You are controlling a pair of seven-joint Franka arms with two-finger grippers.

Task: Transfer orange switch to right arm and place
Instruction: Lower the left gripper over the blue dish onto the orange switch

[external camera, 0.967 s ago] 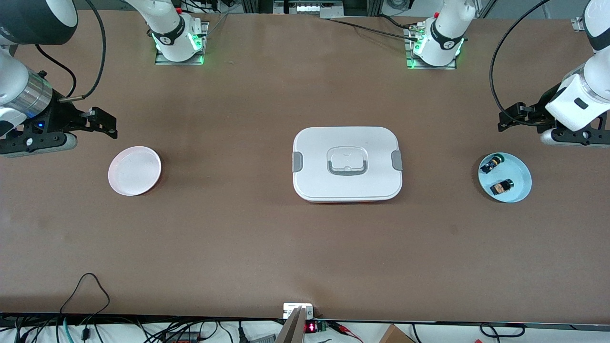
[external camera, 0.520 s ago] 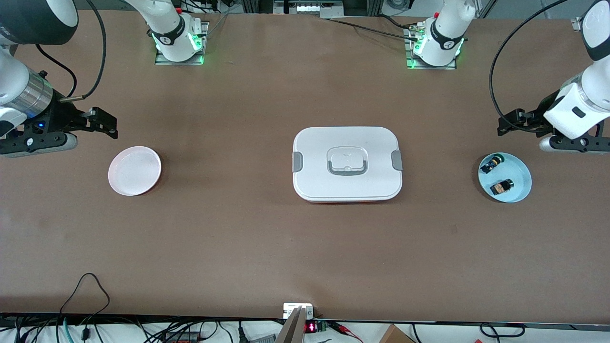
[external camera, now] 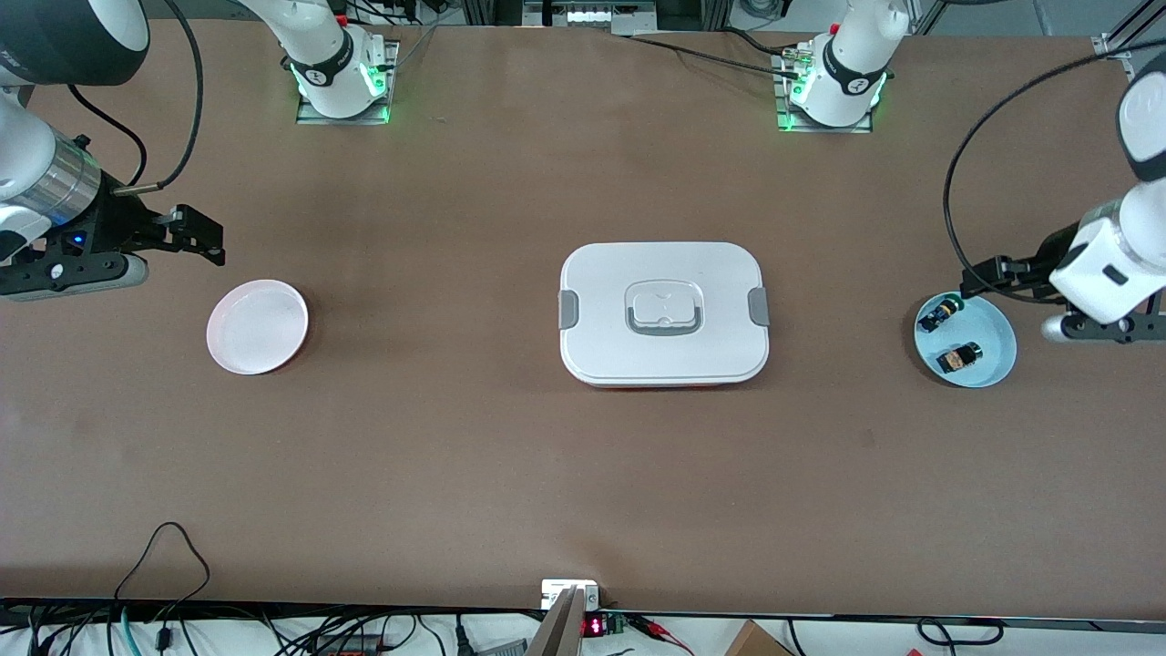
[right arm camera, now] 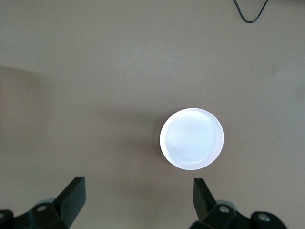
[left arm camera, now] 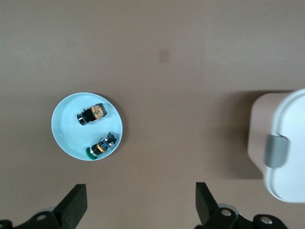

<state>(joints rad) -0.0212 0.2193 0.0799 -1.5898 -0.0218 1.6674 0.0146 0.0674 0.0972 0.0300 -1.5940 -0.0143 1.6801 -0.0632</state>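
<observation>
Brown table (external camera: 455,437), white lidded box (external camera: 664,314) at its middle, pink plate (external camera: 258,326), blue plate (external camera: 997,339)

White lidded box (left arm camera: 281,148) cut off by left wrist view's edge, both claws' bases cropped in wrist views

Robotics lab: bolted arm bases (external camera: 344,77), cables (external camera: 164,583), bare table (external camera: 547,474).

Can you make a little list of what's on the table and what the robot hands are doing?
blue plate: at the left arm's end, holds two parts
orange switch: on the blue plate
green-capped part: on the same plate
white box: mid-table, lid on
pink plate: empty, at the right arm's end
left tool: open, over the blue plate's edge
right tool: open, waiting
</observation>
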